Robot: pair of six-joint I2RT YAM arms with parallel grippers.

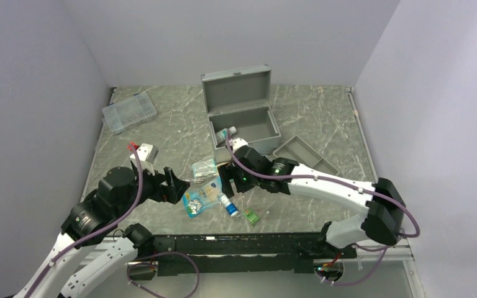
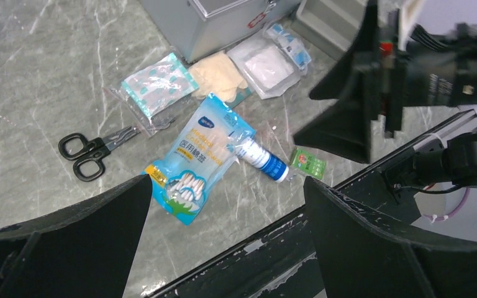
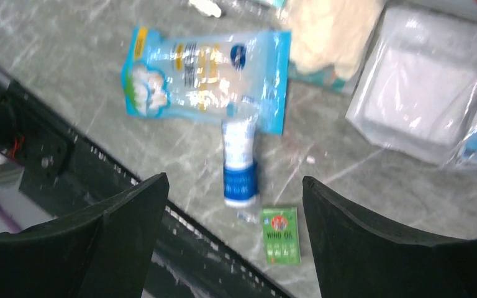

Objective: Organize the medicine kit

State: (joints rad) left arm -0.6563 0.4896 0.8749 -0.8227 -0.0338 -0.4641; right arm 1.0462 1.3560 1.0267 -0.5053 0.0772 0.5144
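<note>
The medicine kit [image 1: 242, 121] stands open at the back middle with its lid up and a small bottle [image 1: 227, 133] in it; its front wall [image 2: 217, 22] shows in the left wrist view. My right gripper [image 1: 230, 181] [image 3: 235, 186] hangs open and empty above a white and blue bottle [image 3: 239, 164] [image 1: 228, 205] and a green Wind Oil box [image 3: 280, 236] [image 1: 252, 217]. My left gripper [image 1: 177, 185] [image 2: 227, 186] is open and empty, just left of the blue cotton swab bag [image 1: 200, 196] [image 2: 202, 155].
Black scissors [image 2: 93, 149], a teal-dotted packet [image 2: 158, 84], cream gloves [image 2: 218, 74] and a gauze pack [image 2: 266, 62] lie in front of the kit. A shallow grey tray [image 1: 304, 155] sits at the right, a clear compartment box [image 1: 128, 112] at the back left. The black rail [image 1: 242, 242] runs along the near edge.
</note>
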